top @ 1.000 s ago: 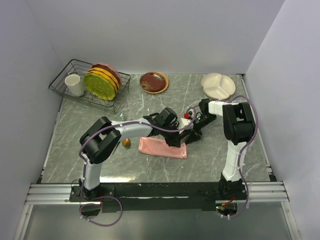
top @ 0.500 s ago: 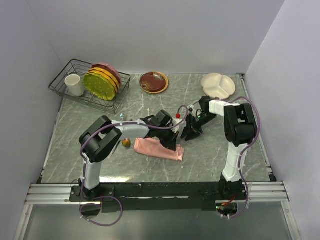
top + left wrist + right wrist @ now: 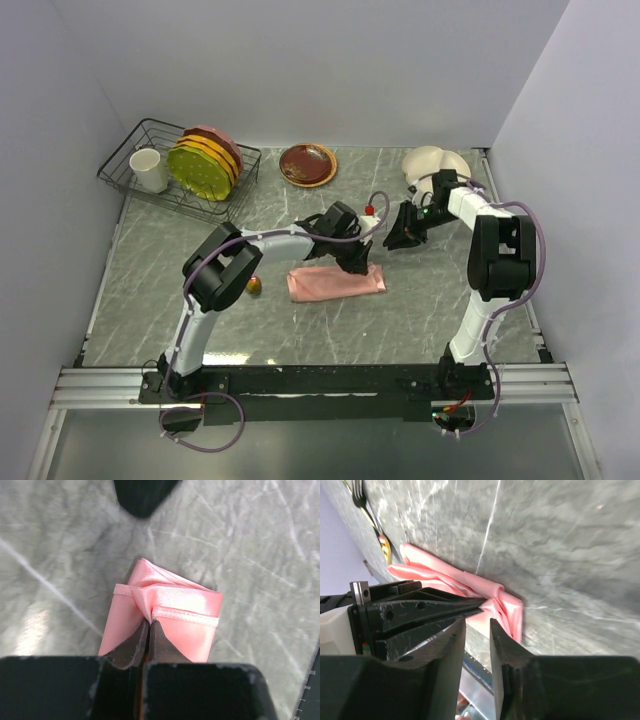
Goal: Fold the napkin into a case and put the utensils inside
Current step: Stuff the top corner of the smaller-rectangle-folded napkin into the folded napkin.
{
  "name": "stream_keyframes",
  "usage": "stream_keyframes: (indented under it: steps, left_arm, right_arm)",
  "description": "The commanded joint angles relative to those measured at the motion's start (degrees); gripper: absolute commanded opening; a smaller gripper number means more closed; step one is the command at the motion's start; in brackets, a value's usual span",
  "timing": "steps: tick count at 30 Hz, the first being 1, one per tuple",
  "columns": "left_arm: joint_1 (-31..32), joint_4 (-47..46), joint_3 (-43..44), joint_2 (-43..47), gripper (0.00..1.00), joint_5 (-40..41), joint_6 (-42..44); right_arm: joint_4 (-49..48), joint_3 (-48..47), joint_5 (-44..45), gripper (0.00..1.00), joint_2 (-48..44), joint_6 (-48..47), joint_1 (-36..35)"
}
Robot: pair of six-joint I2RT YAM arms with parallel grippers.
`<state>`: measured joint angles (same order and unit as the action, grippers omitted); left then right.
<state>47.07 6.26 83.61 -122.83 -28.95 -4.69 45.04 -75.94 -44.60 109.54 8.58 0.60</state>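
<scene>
Napkin (image 3: 335, 283): lies on the marbled table (image 3: 200, 320) as a narrow pink strip of several layers, in the middle of the work area between the two arms.
Left gripper (image 3: 148, 623): jaws pressed together on a pleat at the strip's right end, with the hem and top layers bunched into the pinch. My guess is that it pins the layers so the slippery satin cannot spring open.
Right gripper (image 3: 476, 627): fingers a narrow gap apart with nothing between them. It hangs just off that same end and is clear of the cloth.
Reason for the split: one arm seems to anchor the fold, leaving the other free for a further crease or for the cutlery.
Utensils (image 3: 253, 286): on the table just past the strip's left end, beside the left arm's elbow and outside the cloth. From above only a gold head shows.
Stage: folding looks nearly done, but the pinched end is puckered. No open pocket shows, and nothing is inside.
Risk: letting go of the pinch could let the satin slide apart.
</scene>
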Motion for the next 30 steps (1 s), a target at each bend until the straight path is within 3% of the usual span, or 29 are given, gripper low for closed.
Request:
stream_keyframes:
  steps: [1, 8, 20, 30]
  left_arm:
    - [1.0, -4.58, -4.85, 6.45, 0.01, 2.93, 4.07]
    - [5.66, -11.53, -12.33, 12.6, 0.01, 8.64, 11.88]
    - [11.73, -17.59, -19.97, 17.52, 0.01, 19.63, 22.52]
    - [13.22, -19.8, -23.58, 19.2, 0.01, 23.76, 22.71]
  right_arm:
    - [-1.52, 0.96, -1.19, 0.28, -1.08, 2.74, 0.46]
    - [-4.43, 5.45, -1.54, 0.2, -0.47, 5.4, -0.34]
    - [-1.44, 9.4, -1.11, 0.2, 0.68, 1.62, -5.61]
    - [0.75, 9.94, -0.66, 0.19, 0.33, 0.21, -7.89]
